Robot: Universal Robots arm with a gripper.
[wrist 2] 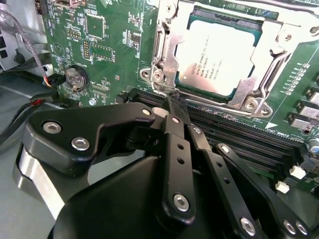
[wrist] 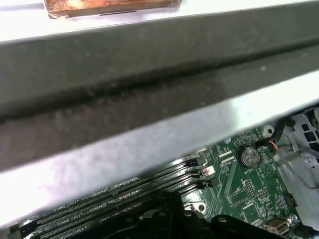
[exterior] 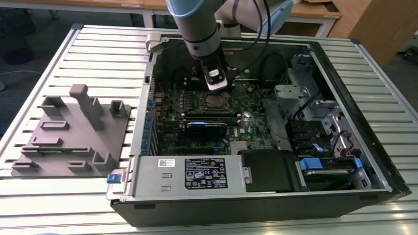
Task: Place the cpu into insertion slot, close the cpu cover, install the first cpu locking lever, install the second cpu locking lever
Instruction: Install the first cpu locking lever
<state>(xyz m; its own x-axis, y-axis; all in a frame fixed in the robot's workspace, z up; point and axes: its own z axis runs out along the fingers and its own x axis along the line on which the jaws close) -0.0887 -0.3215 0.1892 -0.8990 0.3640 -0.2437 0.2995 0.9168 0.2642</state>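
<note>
seated cpu [wrist 2: 219, 55] in insertion slot [exterior: 214, 102], under closed cpu cover [wrist 2: 165, 50]. likely lever step in hand. clenched gripper [wrist 2: 174, 95], nothing visible between fingers [wrist 2: 175, 129], tip just beside cpu cover corner. probably calls for fine downward push on thin lever. hard to make out lever itself; cut-off far edge of insertion slot.

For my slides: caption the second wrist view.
End effector tip just short of the metal cover lying over the seated chip on the green board.
</note>
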